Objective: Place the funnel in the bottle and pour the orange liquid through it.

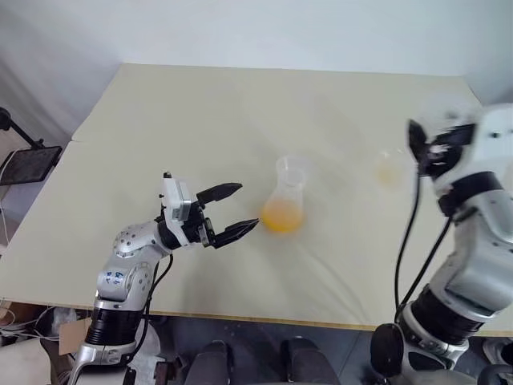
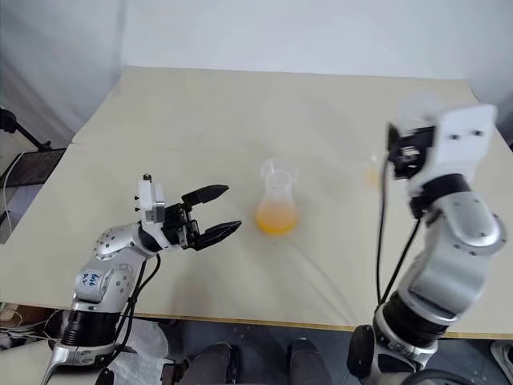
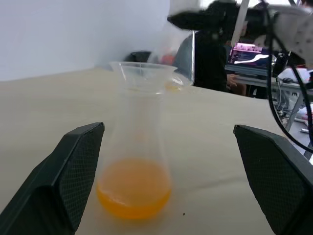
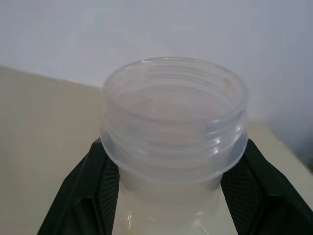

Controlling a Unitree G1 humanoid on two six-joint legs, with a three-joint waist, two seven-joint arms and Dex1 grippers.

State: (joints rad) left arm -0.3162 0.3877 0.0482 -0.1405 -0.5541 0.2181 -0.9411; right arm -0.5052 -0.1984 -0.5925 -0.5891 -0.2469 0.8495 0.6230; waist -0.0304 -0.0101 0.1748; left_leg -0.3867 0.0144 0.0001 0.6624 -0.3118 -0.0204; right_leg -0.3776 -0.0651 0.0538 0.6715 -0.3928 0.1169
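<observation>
From my remote seat I saw the bottle (image 1: 284,204) standing upright near the middle of the beige counter (image 1: 200,120), with the funnel (image 3: 143,77) seated in its neck and the orange liquid (image 1: 282,215) pooled in its wide base. The left gripper (image 1: 232,213) hung level just beside the bottle on its left, its two black fingers (image 3: 73,171) spread wide with nothing between them; in the left wrist view the bottle stood in the gap between them, touching neither.

The right gripper (image 4: 168,196) was raised over the right side of the counter, well apart from the bottle, with its fingers (image 4: 93,196) closed on the threaded neck of a second clear flask (image 4: 173,122). That flask looked blurred in the head views (image 1: 393,170), with only a faint yellowish tint inside, and I could not tell how far it was tilted.

The counter lay bare around the bottle, with wide open room toward the far edge and on the left half. The near edge ran just below the left arm, and the right arm reached in across the near right edge. A seam or step showed at the counter's left edge. Off the left side stood a dark stand (image 1: 28,160). I could read no labels or writing on either flask; small blue marks on the left arm were too small to read.
</observation>
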